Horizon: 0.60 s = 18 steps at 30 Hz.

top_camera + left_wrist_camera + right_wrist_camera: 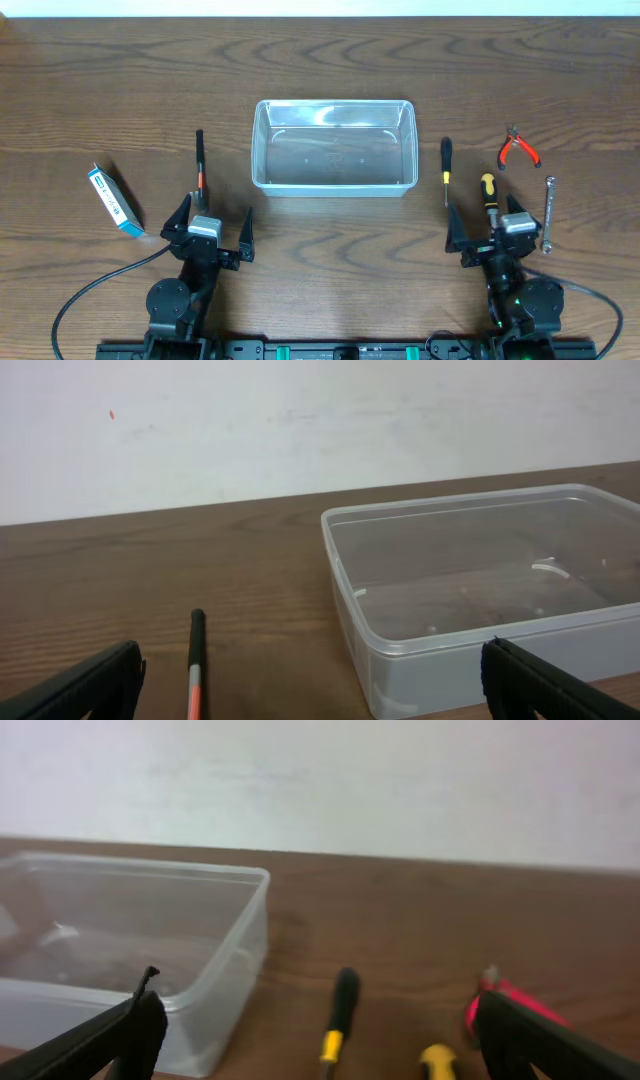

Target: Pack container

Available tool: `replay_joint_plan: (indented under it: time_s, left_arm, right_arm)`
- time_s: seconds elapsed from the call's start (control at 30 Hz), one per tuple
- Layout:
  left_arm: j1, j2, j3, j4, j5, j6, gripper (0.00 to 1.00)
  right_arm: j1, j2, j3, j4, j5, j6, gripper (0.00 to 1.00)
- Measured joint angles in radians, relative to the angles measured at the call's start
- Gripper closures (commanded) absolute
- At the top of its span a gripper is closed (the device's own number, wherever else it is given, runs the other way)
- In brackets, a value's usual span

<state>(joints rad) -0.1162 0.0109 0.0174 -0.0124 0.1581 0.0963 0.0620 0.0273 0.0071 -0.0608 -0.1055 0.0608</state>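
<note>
The clear plastic container (334, 185) stands empty at the table's centre. My left gripper (213, 222) hovers open just in front of its left corner, nothing between the fingers. In the left wrist view the container (450, 670) fills the right half, and a black pen-like tool with an orange band (196, 660) lies ahead between the open fingers (85, 688). My right gripper (490, 225) is open too, well to the right of the container. The right wrist view shows the container (235, 970) at left and a slim black screwdriver with a yellow band (340, 1010) ahead.
The black tool with the orange band (199, 160) lies left of the container. To its right lie the slim screwdriver (446, 165), a yellow-and-black screwdriver (489, 193), red pliers (518, 149) and a silver wrench (549, 213). A blue-and-white box (113, 198) sits far left.
</note>
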Motion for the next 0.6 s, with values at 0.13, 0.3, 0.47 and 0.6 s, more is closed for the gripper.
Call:
replay_joint_plan:
  time_s: [0.13, 0.3, 0.47, 0.6]
  left_arm:
    - [0.0, 0.002, 0.022, -0.051, -0.004, -0.056, 0.02]
    - [0.0, 0.077, 0.129, -0.237, 0.0, -0.119, 0.02]
    - [0.0, 0.268, 0.378, -0.476, 0.0, -0.14, 0.02]
    - [0.0, 0.456, 0.574, -0.667, 0.0, -0.149, 0.02]
  right_arm:
    - [0.0, 0.061, 0.018, -0.037, -0.042, 0.106, 0.01]
    - [0.0, 0.221, 0.199, -0.26, -0.086, 0.145, 0.01]
    - [0.0, 0.446, 0.562, -0.559, -0.1, 0.139, 0.01]
    - [0.0, 0.652, 0.87, -0.861, -0.093, 0.128, 0.01]
